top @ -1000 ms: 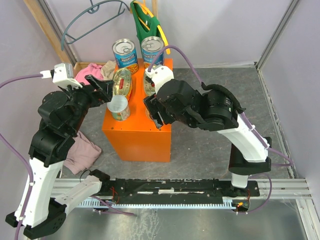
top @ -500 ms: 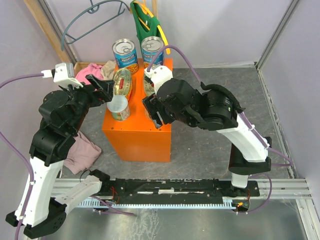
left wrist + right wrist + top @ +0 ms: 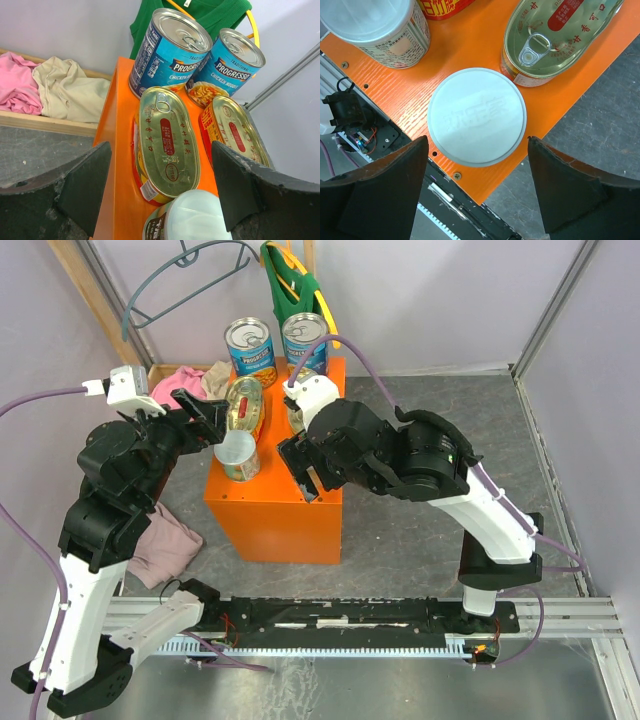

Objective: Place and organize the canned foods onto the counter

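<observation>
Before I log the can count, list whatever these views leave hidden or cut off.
1. Top external: the right arm covers the right white-lidded can and most of the right oval tin.
2. Left wrist: the left white-lidded can is cut off by the bottom edge.
3. Right wrist: the top edge crops the right oval tin's far end.

L pincer [image 3: 160, 150]: oval tin [image 3: 167, 140] lies btwn its fingers on the worktop [image 3: 117, 150], w/ small can [image 3: 187, 217] nearer the wrist. 2nd oval tin [image 3: 235, 132] just right of the 1st. Left tall can [image 3: 170, 47] & right tall can [image 3: 232, 65] side by side beyond both. Clothes [image 3: 65, 92] off to pincer's left.

R pincer [image 3: 476, 142]: 2nd small can [image 3: 476, 116] straight below, btwn fingers, by worktop edge; small can ahead-left, 2nd oval tin ahead-right.
</observation>
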`<state>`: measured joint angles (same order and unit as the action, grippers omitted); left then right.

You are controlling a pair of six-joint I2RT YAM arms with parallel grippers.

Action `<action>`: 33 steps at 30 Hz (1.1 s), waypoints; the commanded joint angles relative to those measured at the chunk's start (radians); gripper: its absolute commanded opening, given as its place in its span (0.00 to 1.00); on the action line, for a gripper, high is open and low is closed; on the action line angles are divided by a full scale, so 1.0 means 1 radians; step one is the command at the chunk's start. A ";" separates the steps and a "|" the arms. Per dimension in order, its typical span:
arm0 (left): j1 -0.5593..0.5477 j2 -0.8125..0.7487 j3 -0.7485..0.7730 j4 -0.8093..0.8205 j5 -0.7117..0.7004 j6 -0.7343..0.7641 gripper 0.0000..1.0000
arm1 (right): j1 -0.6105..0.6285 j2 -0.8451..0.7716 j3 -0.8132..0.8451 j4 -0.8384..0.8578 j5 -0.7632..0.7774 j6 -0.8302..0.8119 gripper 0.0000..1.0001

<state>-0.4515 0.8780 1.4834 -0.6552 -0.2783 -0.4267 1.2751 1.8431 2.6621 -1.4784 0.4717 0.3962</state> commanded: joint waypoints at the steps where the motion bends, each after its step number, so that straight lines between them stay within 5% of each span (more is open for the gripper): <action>1: -0.004 -0.005 0.005 0.040 0.015 -0.031 0.87 | 0.001 -0.040 0.005 0.024 0.010 0.000 0.88; 8: -0.004 -0.005 0.006 0.036 0.011 -0.027 0.87 | 0.001 -0.054 -0.020 0.042 0.030 -0.003 0.86; 24: -0.005 -0.027 -0.003 0.030 -0.003 -0.030 0.84 | 0.000 -0.059 -0.124 0.147 0.067 -0.035 0.61; 33: -0.004 -0.037 -0.004 0.021 -0.003 -0.030 0.83 | -0.011 -0.055 -0.130 0.150 0.096 -0.033 0.60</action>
<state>-0.4515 0.8536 1.4818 -0.6559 -0.2794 -0.4271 1.2736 1.8091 2.5317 -1.3773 0.5266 0.3717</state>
